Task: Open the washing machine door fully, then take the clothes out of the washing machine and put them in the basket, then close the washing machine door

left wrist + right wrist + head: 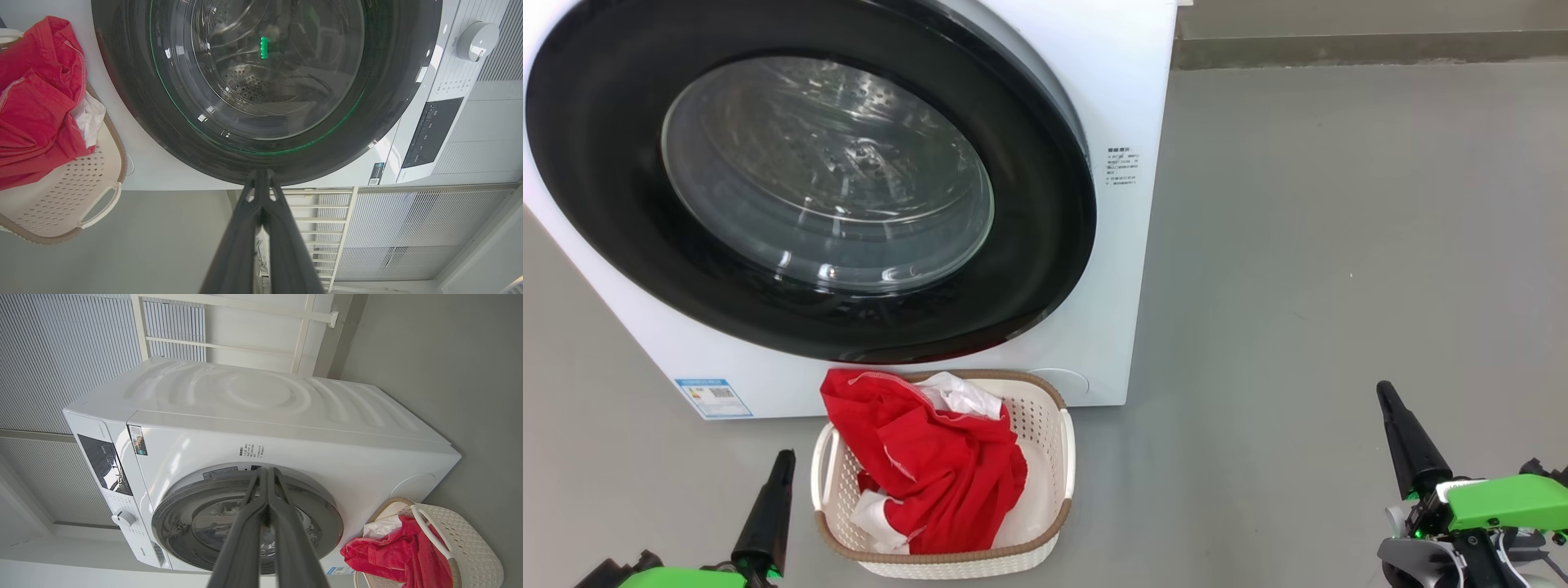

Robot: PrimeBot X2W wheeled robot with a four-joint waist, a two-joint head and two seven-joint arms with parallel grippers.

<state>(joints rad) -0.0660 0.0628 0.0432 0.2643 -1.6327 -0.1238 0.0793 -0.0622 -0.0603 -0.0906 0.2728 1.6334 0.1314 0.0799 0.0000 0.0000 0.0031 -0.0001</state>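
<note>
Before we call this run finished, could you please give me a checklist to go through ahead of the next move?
1. The washing machine door sits against the front: ok; latch engaged: cannot tell.
2. The drum, seen through the glass, holds no red fabric: ok.
3. The clothes lie in the basket: ok.
4. The left claw is shut and empty: ok.
5. The right claw is shut and empty: ok.
</note>
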